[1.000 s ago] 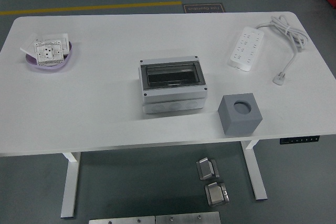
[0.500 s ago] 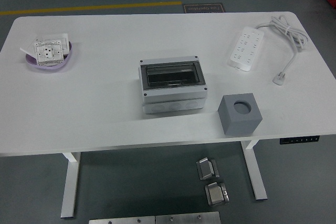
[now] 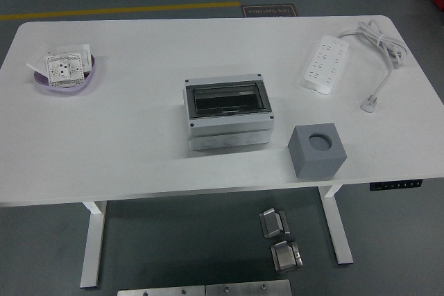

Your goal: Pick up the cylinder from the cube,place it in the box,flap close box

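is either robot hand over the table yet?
No. Only the grey cube, the box, a power strip and a purple dish show on the table; no hands visible.

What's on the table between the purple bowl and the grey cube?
The grey box with the dark window lid sits between the purple bowl and the grey cube. The rest of that stretch is bare white table, as the head view shows.

Interior of the box (image 3: 227, 113) behind its dark flap (image 3: 228, 99), indistinct.
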You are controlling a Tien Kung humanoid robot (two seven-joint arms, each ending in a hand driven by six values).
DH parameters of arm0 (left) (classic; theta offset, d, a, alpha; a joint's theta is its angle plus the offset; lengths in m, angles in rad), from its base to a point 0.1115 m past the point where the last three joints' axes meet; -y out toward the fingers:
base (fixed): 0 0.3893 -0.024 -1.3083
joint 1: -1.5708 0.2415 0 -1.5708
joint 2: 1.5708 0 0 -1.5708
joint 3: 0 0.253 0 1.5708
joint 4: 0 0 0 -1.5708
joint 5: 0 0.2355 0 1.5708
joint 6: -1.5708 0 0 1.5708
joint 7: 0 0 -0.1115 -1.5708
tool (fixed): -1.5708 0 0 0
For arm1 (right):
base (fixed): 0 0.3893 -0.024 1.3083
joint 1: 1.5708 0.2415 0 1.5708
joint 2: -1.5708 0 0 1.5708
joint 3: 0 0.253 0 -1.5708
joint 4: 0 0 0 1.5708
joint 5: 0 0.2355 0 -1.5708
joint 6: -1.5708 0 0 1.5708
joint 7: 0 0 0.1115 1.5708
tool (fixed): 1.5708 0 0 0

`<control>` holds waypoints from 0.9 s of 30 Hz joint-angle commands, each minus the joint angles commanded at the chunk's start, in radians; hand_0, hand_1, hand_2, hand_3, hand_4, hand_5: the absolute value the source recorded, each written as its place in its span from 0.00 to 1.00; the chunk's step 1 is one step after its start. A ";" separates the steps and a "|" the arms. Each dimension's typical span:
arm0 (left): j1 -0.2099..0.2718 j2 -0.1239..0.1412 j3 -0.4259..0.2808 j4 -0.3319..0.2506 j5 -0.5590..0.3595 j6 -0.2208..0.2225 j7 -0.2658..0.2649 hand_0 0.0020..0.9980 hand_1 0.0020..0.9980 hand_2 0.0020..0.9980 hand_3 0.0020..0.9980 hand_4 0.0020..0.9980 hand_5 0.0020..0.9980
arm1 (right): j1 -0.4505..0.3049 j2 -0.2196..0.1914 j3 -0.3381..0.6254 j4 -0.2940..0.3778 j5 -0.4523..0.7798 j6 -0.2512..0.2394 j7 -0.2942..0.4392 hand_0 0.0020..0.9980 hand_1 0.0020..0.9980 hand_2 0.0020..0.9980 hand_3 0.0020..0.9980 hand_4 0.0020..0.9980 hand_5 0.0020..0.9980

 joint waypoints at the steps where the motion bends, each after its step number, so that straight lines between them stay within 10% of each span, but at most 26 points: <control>1: 0.000 0.000 -0.001 0.000 0.000 0.000 0.000 0.67 0.66 0.65 0.72 0.74 0.58 | 0.002 0.001 -0.008 -0.001 -0.010 0.003 -0.006 0.68 0.64 0.72 0.74 0.67 0.37; 27: -0.001 0.001 0.009 -0.001 -0.011 0.001 -0.004 0.67 0.66 0.65 0.72 0.74 0.58 | 0.012 0.000 -0.054 0.007 -0.100 -0.032 -0.036 0.87 0.86 0.88 0.92 0.72 0.35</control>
